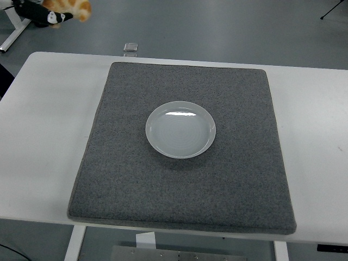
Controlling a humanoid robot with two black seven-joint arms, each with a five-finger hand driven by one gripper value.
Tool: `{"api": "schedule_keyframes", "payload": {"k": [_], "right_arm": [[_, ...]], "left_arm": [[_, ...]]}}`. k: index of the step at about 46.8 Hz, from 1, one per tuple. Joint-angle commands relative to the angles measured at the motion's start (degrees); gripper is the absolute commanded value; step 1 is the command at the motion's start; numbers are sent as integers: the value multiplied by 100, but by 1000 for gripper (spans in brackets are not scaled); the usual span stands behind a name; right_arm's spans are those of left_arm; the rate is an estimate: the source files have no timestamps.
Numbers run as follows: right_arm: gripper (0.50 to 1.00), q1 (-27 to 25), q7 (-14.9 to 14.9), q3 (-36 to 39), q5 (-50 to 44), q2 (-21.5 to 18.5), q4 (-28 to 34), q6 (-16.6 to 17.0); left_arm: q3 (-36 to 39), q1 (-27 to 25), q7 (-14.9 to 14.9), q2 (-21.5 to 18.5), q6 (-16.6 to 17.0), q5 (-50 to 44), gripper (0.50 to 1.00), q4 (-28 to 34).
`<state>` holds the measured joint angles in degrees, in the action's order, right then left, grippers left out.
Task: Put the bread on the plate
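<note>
At the top left corner, the left hand [41,15] has its dark fingers curled around the golden bread [68,7], held high above the white worktop [43,136]. The white plate [180,129] sits bare at the middle of the grey mat [179,185], well apart from the bread.

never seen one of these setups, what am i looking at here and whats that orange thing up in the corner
This is one picture from a camera high on a humanoid robot, looking down over its white table. On the table lies a grey mat, and on the mat sits an empty white plate. The orange thing at the top left is a piece of bread, gripped by the robot's left hand, whose black fingers just poke into view. It is lifted high and far from the plate. The right arm is out of sight.
</note>
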<state>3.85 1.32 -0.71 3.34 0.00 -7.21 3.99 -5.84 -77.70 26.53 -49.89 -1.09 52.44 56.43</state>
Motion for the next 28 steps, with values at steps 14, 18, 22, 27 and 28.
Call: {"api": "schedule_keyframes", "payload": {"k": [14, 18, 22, 27, 28], "right_arm": [[952, 2, -1, 0, 0, 0, 0, -4], [952, 2, -1, 0, 0, 0, 0, 5], [952, 2, -1, 0, 0, 0, 0, -4], [952, 2, -1, 0, 9, 0, 0, 5], [952, -7, -1, 0, 0, 0, 0, -4]], "left_arm": [[118, -808, -34, 1964, -41, 12, 500, -229], [303, -773, -34, 2378, -41, 47, 500, -97], [619, -720, -25, 2598, -14, 100, 500, 201], [936, -597, -25, 2633, 38, 117, 500, 693], [971, -536, -25, 2634, 56, 117, 500, 764]]}}
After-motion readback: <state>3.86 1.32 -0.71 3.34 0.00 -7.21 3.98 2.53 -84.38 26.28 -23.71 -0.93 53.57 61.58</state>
